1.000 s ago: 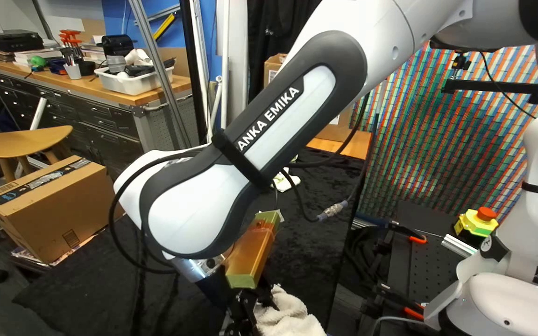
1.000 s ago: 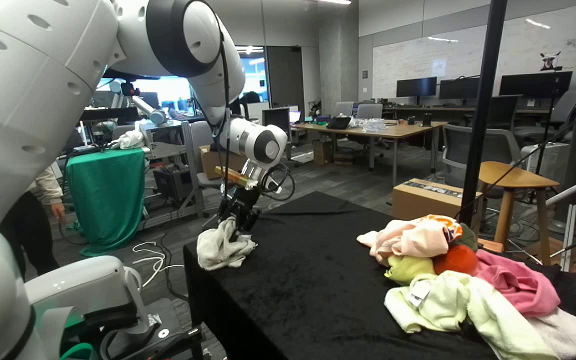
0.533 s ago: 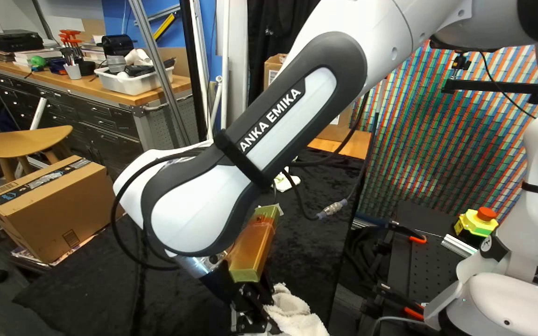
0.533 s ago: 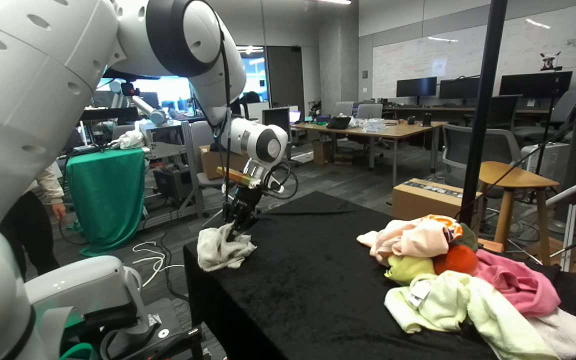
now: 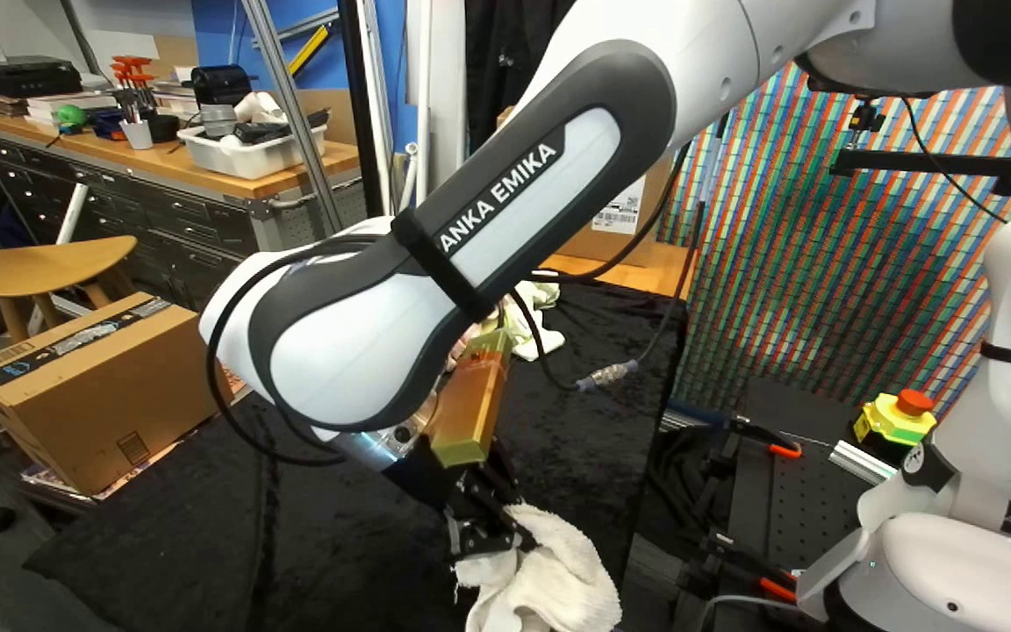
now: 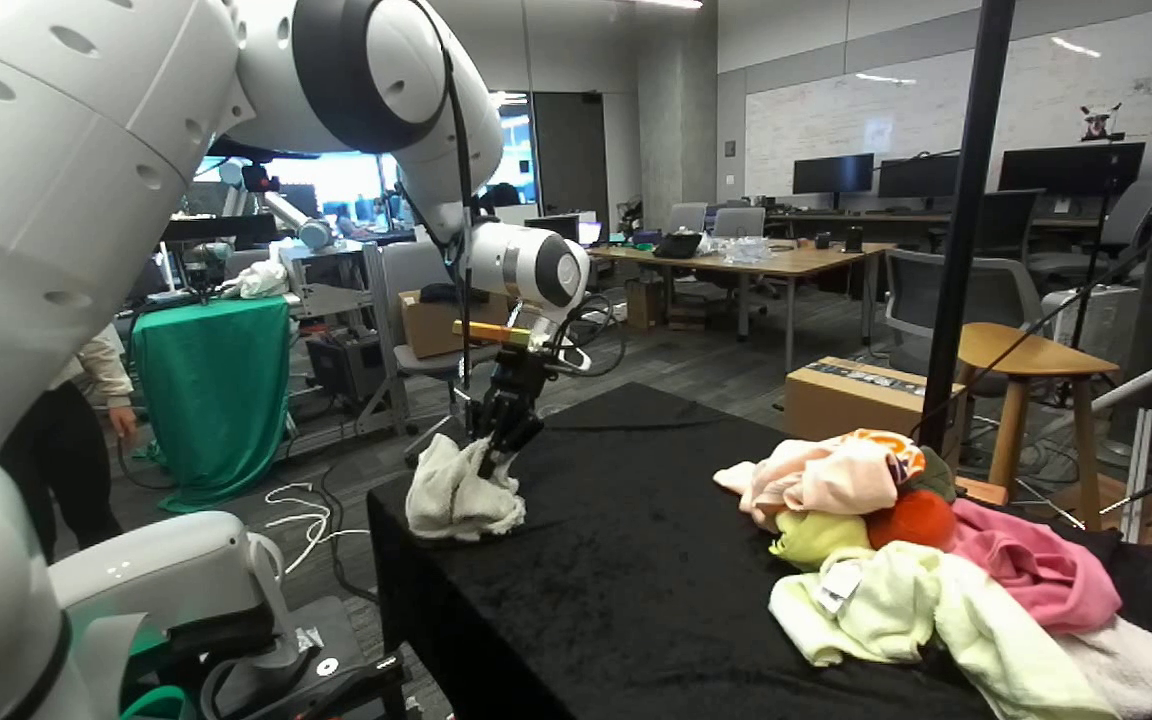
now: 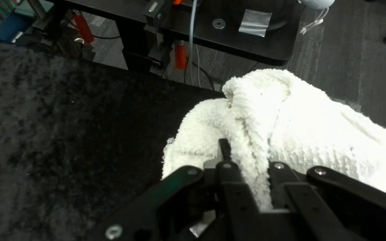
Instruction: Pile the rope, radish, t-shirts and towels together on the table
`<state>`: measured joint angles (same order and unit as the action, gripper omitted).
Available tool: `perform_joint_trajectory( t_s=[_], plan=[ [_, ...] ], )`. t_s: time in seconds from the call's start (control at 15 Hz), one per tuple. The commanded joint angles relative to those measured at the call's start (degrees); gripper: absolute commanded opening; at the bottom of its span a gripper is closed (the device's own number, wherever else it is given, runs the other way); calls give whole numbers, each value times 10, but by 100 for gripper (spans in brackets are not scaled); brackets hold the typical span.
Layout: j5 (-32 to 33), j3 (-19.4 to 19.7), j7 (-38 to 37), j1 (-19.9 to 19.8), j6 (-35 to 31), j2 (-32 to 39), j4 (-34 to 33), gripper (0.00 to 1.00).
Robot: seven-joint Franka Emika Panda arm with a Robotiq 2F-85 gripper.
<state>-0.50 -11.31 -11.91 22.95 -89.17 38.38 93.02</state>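
My gripper (image 7: 248, 157) is shut on a fold of the white towel (image 7: 297, 117), which rises between its black fingers (image 7: 224, 149). In an exterior view this towel (image 6: 461, 495) sits bunched at a corner of the black table (image 6: 626, 560), its lower part apparently on the cloth. Across the table lies a heap: the cream t-shirt with orange print (image 6: 826, 475) on top, the red radish (image 6: 914, 520) below it, the pink t-shirt (image 6: 1036, 570) beside. A bright yellow-green cloth (image 6: 821, 538), a pale yellow-green towel (image 6: 976, 605) and another whitish towel (image 6: 1141, 660) complete it. The rope is hidden or out of view.
A black pole (image 6: 961, 210) stands behind the heap, near a cardboard box (image 5: 102, 386) and a wooden stool (image 5: 40, 263). A loose cable (image 5: 606, 377) hangs from the arm. Beyond the table edge is a dark mounting plate (image 7: 260, 43).
The jaws have come together on the white towel. The gripper has since risen a little, pulling the towel's upper part up and slightly toward the table's middle. The heap is unchanged.
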Motion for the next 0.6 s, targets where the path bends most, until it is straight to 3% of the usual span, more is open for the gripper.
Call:
perform_joint_trajectory(
  t_s=[0.0, 0.53],
  plan=[
    [16, 11, 24, -17, 57, -5, -41, 5],
    [14, 45, 70, -82, 154, 4, -155, 5]
  ],
)
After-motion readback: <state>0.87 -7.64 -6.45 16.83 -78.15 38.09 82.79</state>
